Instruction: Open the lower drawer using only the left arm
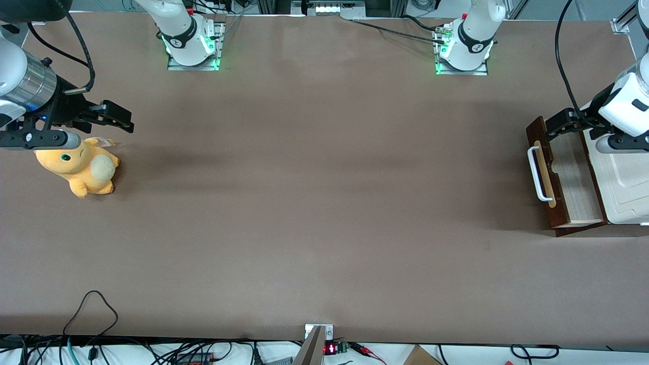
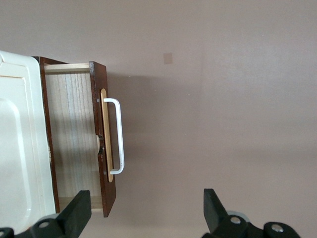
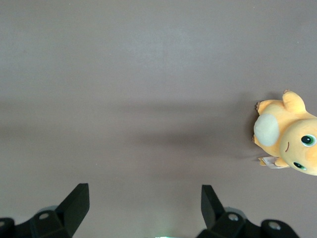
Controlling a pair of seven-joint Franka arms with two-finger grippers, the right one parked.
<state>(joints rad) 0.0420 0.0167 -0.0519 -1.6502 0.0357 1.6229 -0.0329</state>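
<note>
Brown matte table (image 1: 314,203) carries all items. Drawer cabinet (image 1: 626,187) sits at working arm's end, lower drawer (image 1: 568,177) pulled out. Left gripper (image 1: 563,121) above drawer, fingers spread, holding nothing. Orange plush toy (image 1: 81,167) lies at parked arm's end.

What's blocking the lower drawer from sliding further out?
Nothing visible. The lower drawer is already pulled partly out, pale inside showing, and the table in front of its white handle is bare. The left arm's pincer hangs open above the drawer, gripping nothing.
</note>
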